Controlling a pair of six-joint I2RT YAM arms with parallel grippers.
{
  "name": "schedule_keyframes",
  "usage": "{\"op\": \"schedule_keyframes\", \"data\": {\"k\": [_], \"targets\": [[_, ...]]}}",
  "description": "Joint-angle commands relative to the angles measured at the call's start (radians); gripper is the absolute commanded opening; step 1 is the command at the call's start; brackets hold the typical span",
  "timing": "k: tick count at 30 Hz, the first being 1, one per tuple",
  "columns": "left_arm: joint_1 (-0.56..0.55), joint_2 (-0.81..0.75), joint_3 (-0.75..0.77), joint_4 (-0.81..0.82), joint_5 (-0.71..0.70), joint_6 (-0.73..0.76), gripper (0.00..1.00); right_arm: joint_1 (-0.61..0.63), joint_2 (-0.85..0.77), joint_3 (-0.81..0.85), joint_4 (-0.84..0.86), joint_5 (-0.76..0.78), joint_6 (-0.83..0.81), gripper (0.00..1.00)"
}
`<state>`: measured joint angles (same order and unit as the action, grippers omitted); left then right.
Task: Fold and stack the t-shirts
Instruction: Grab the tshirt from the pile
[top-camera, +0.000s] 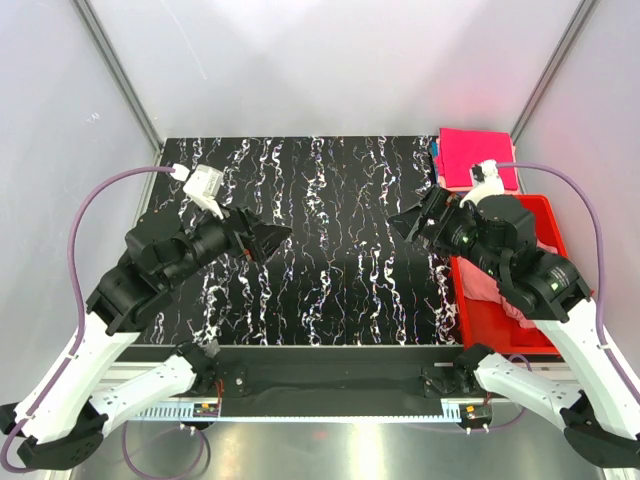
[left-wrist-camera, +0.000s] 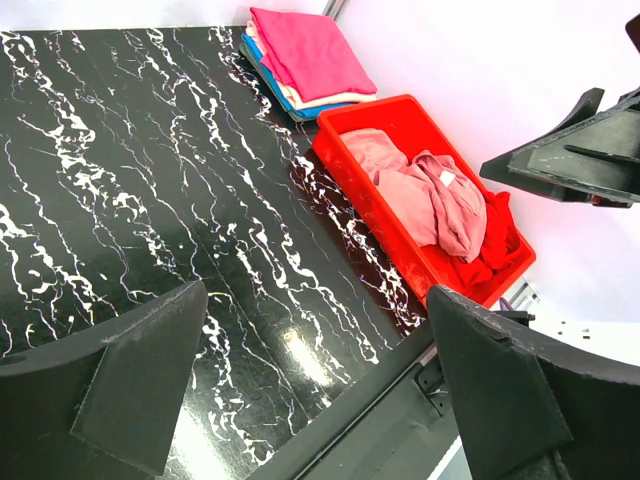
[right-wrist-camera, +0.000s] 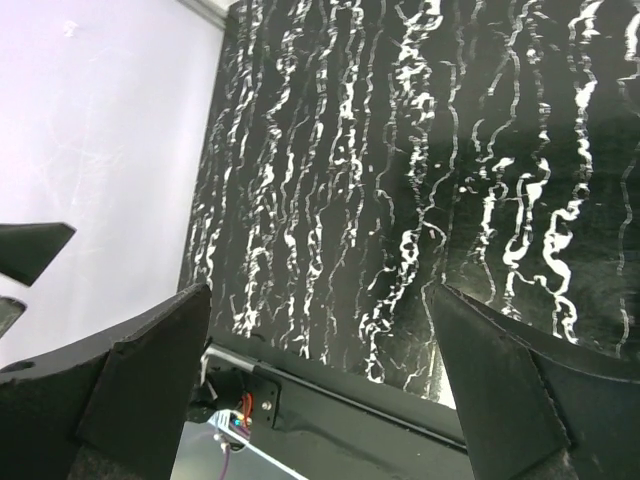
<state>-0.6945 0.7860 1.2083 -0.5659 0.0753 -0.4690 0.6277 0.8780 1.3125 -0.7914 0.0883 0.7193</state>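
Two grippers gape; one bin holds crumpled t-shirts.

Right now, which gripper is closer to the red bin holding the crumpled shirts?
Right. The right gripper hovers just left of the red bin; the left gripper hangs far across the table.

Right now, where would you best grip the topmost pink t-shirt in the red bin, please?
I'd pinch the topmost pink t-shirt at its raised collar fold, from straight above: it lies crumpled, and the red bin walls it in.
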Motion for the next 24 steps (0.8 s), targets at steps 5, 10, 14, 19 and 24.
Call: {"op": "schedule_keyframes", "data": {"k": [5,10,14,19,24], "targets": [[-0.003,-0.005,-0.006,0.057,0.0,0.02,0.99,0.006,-0.073,0.001,-0.029,0.152,0.005,1.0],[-0.003,0.015,-0.036,0.011,-0.034,0.05,0.99,0.006,-0.047,0.002,-0.155,0.301,0.015,1.0],[-0.005,0.059,-0.053,-0.069,-0.072,0.069,0.99,0.006,0.084,-0.028,-0.253,0.494,0.06,1.0],[-0.003,0.108,-0.058,-0.1,-0.04,0.075,0.99,-0.184,0.262,-0.105,-0.238,0.57,-0.04,1.0],[-0.003,0.122,-0.029,-0.15,-0.04,0.081,0.99,-0.544,0.344,-0.199,-0.141,0.406,-0.06,1.0]]}}
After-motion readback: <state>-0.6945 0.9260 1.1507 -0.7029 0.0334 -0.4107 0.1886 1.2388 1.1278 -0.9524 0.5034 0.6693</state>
